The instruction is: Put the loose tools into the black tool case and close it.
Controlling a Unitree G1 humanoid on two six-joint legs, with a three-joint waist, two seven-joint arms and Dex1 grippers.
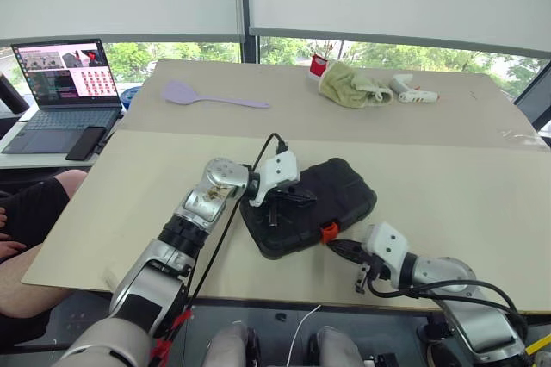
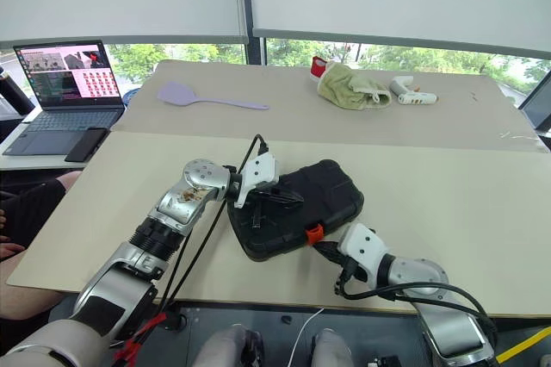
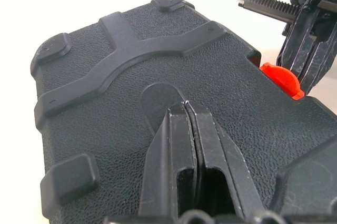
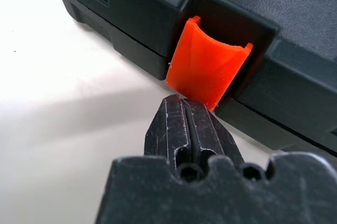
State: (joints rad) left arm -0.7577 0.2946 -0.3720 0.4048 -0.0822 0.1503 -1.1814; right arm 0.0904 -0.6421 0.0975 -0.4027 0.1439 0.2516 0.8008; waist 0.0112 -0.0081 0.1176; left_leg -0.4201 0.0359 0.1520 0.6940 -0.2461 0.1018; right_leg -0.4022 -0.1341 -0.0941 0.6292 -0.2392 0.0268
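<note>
Nearest, at five o'clock, the right gripper (image 4: 185, 109) has its fingers pressed together, tips touching the lower edge of the orange latch (image 4: 208, 69). The black tool case (image 1: 344, 190) lies closed at table centre. On its lid, toward nine o'clock, rests the left gripper (image 3: 185, 109), fingers pressed together, holding nothing.

Lying at upper left on the far table (image 1: 482, 126): lilac spatula (image 1: 211, 97). Sitting at upper right: crumpled cloth (image 1: 353, 85) beside white glue gun (image 1: 411, 91). Glowing at far left: open laptop (image 1: 62, 91), dark phone (image 1: 85, 143) resting just below.
</note>
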